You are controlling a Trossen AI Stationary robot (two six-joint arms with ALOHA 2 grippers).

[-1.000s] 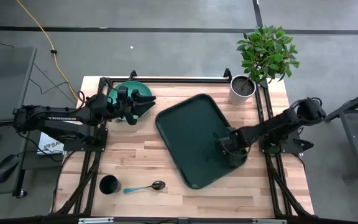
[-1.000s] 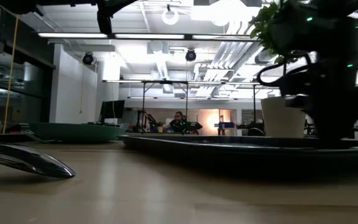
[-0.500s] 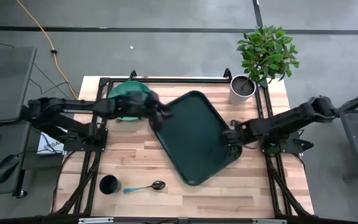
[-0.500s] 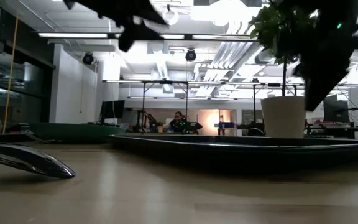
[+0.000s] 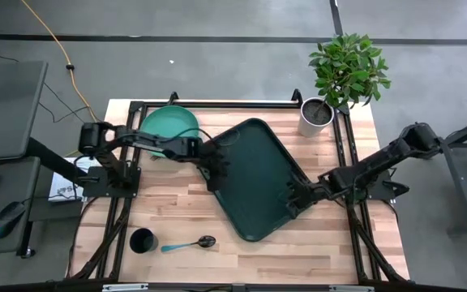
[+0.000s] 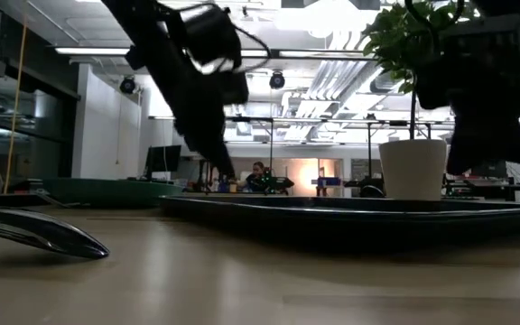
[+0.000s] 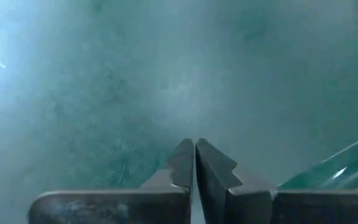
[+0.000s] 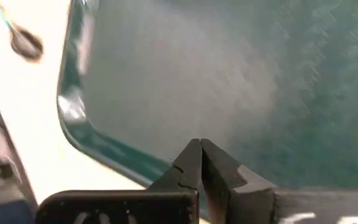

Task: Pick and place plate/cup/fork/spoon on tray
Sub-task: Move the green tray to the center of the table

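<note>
- While the tray (image 5: 254, 180) lies skewed across the middle of the table (image 5: 363, 235), the left arm has swung in over it within the last second: the left gripper (image 5: 217, 169) left the plate (image 5: 169, 126) at the far left corner and now hangs over the tray's left edge, and the right gripper (image 5: 293, 197) sits over its right edge.
- Each wrist view shows its own fingers pressed together with nothing between them, looking down on the tray's green floor.
- The tray has also turned a little on the table in that second, so the arms seem to be nudging or squaring it rather than carrying anything; my judgement is that loading has not begun.
- Nothing rests on the tray. The cup (image 5: 142, 241) stands near the front left corner, with the spoon (image 5: 189, 243) just beside it along the front edge. I cannot find the fork.
- A white plant pot (image 5: 316, 116) holding a leafy plant stands at the far right corner.
- Beyond the pale wooden table, the low view shows a bright workshop with ceiling lights and a person seated far back.
</note>
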